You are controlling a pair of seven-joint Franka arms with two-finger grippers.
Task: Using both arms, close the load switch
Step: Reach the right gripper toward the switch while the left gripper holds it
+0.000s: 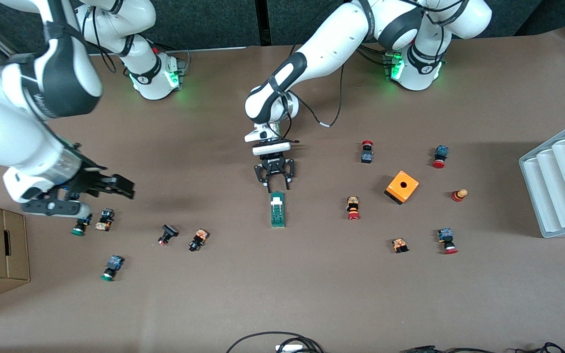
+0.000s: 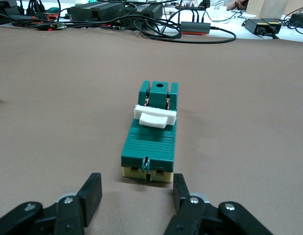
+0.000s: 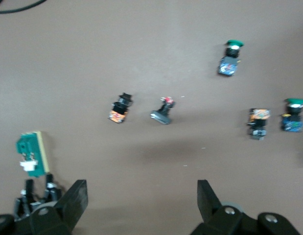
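Left gripper [image 1: 278, 188], fingers apart, low at the narrow dark-green plastic load switch's [image 1: 277, 210] 12 o'clock, front view. Right gripper [image 1: 126, 189] moves, fingers apart.

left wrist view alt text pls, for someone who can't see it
A dark-green load switch with a white piece across its top lies flat on the brown table, just ahead of the left gripper, whose black fingers stand apart at either side of the switch's near end without gripping it. Cables and electronics line the table's edge.
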